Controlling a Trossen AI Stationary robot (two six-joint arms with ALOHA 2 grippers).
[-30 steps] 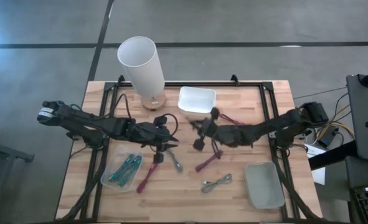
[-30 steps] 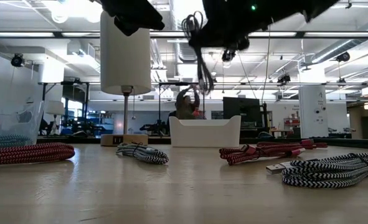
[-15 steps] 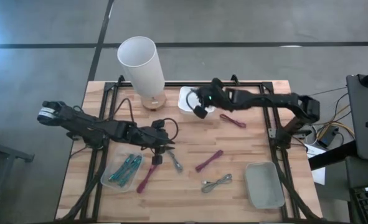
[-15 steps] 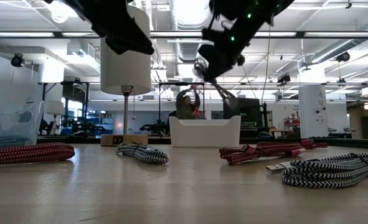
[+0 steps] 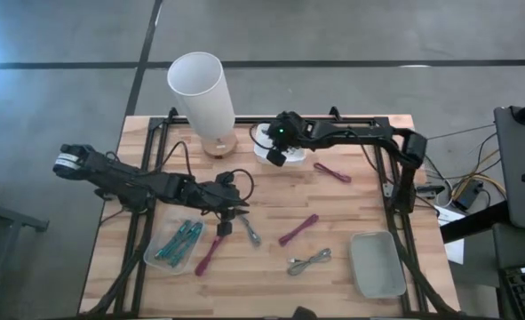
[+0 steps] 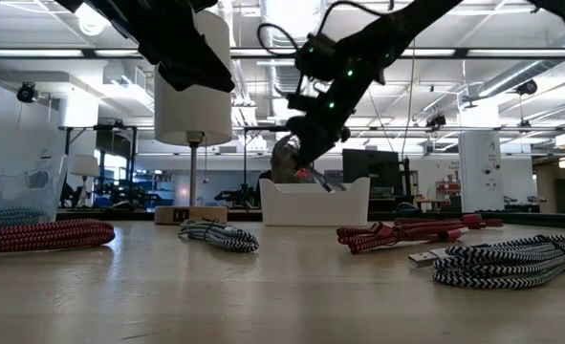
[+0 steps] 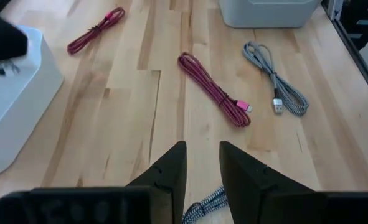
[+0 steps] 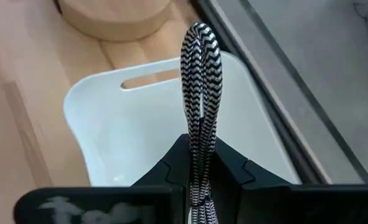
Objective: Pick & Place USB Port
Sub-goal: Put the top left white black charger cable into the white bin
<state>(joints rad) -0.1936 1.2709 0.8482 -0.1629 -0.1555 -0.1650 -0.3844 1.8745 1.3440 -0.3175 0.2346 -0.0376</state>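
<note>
black-and-white braided cable (image 8: 201, 93) sat pinched between the right gripper (image 5: 277, 153) fingers, which we found hanging over the white bin (image 5: 295, 138) at the table's far edge. half a second earlier we had that gripper slightly farther right over the same bin; a second earlier it was mid-table. we judged the carry done and release next. left gripper (image 5: 229, 213) stayed well above the cables at left centre, its fingers (image 7: 249, 174) a little apart and holding nothing.
</note>
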